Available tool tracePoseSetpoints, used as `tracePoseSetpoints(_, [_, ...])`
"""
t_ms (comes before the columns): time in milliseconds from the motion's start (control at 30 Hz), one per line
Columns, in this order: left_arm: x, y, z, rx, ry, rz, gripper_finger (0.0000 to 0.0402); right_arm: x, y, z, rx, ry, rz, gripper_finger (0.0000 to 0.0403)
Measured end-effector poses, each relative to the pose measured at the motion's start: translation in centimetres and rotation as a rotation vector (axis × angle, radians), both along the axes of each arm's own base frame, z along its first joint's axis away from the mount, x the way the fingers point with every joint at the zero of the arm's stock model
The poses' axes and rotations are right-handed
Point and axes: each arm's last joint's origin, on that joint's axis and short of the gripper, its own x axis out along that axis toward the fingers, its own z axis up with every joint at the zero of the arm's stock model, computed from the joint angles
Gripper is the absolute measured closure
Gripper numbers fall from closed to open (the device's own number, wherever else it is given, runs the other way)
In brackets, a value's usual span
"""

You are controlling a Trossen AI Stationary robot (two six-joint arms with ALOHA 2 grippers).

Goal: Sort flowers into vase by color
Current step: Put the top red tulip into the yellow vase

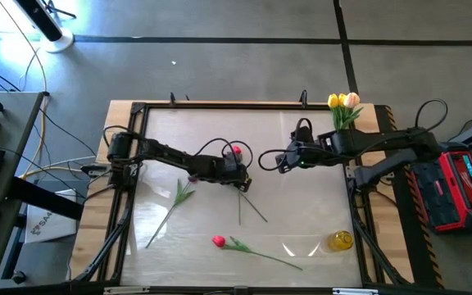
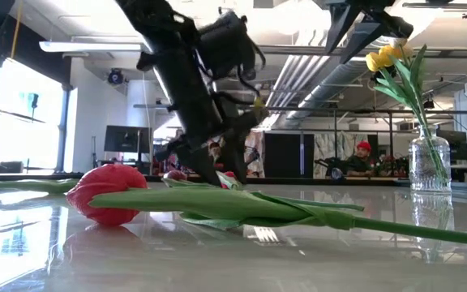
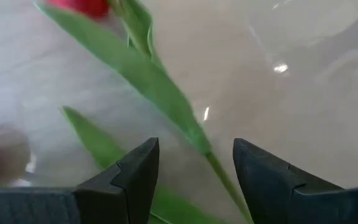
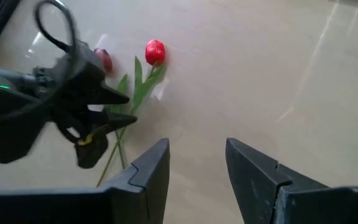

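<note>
Left gripper [image 3: 194, 165] open, tulip stem [image 3: 225, 180] between fingers, on table [image 3: 328, 112]

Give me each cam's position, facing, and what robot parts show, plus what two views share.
High: above the table, looking straight down; both arms, left gripper and right gripper near centre.
Low: at tabletop height, looking level into the room; the red tulip lies close, an arm drops in from above.
Left wrist: looks past its open fingers at a green stem.
Right wrist: looks past its open fingers at the left gripper.
Shared: high and low both show the vase of yellow tulips.
</note>
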Motion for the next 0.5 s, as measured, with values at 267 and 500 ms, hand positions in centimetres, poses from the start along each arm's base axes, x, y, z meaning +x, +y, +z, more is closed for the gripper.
tracePoseSetpoints(267, [0.4,0.0,-1.4,-0.02,0.013,0.014,0.0221,0.0,0.3,0.0,0.005,-0.007,-0.006,0.0257])
tracePoseSetpoints(500, [0.2,0.0,-1.6,0.022,0.045,-0.015,0.0312,0.1,0.3,0.1,0.006,-0.019,-0.007,0.0257])
